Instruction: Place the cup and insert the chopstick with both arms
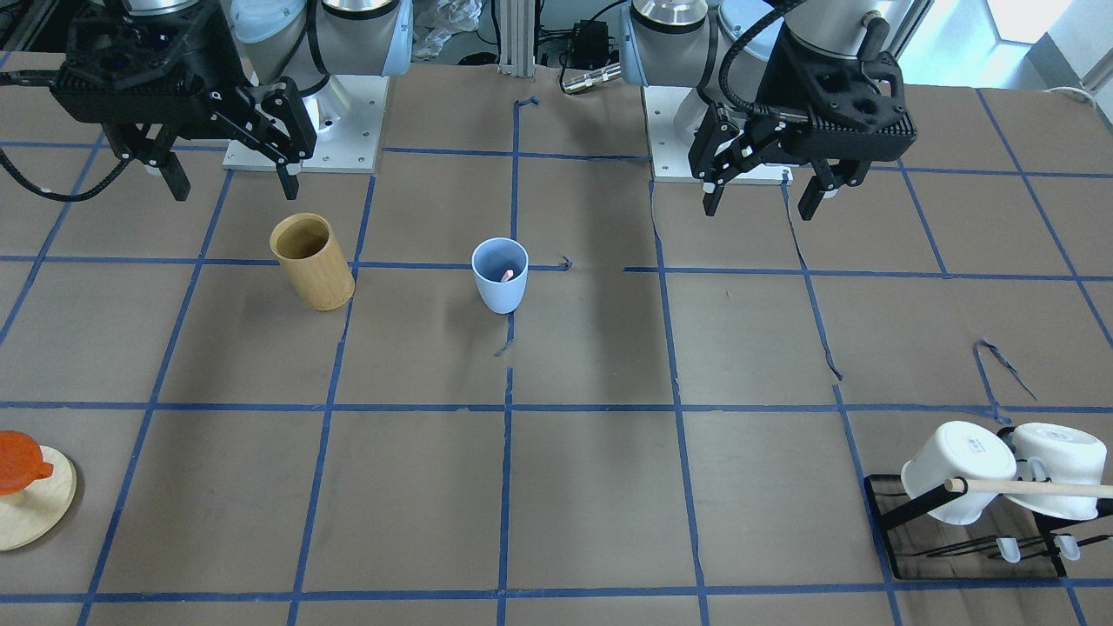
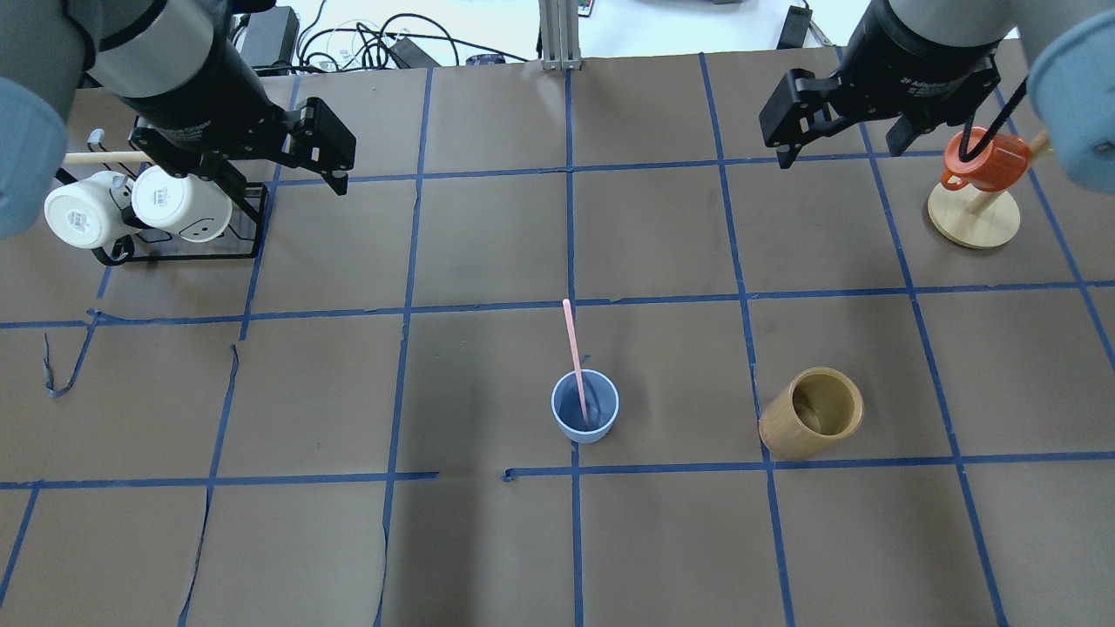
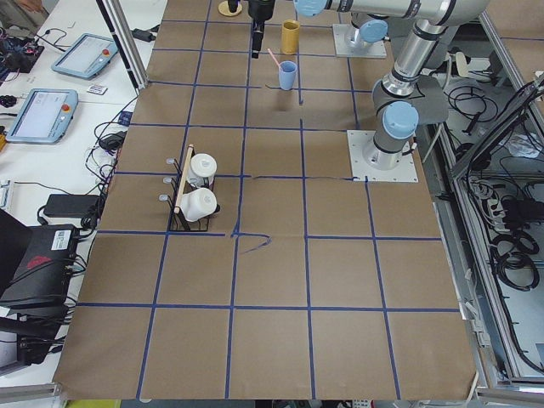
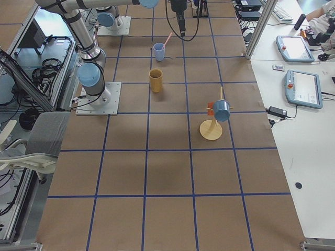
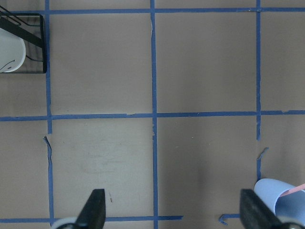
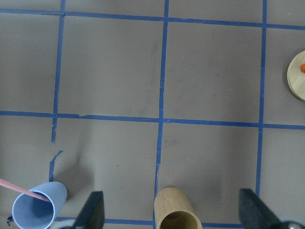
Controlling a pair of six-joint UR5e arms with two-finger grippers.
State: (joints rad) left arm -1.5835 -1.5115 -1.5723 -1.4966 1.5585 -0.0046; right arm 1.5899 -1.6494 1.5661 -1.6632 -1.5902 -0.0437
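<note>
The light blue cup point(image 2: 585, 407) stands upright near the table's middle, also in the front view point(image 1: 500, 278). One pale pink chopstick point(image 2: 575, 357) stands in it, leaning away from the robot's base over the far rim. My left gripper point(image 1: 759, 209) is open and empty, raised above the table on the mug rack's side. My right gripper point(image 1: 235, 193) is open and empty, raised on the other side. The left wrist view shows the cup point(image 5: 281, 198) at the lower right. The right wrist view shows it point(image 6: 35, 210) at the lower left.
A tan bamboo cylinder point(image 2: 810, 425) stands to the right of the cup. A black rack point(image 2: 174, 252) with two white mugs point(image 2: 87, 213) and a wooden rod is at the far left. An orange cup point(image 2: 984, 161) hangs on a wooden stand point(image 2: 974, 222) at the far right.
</note>
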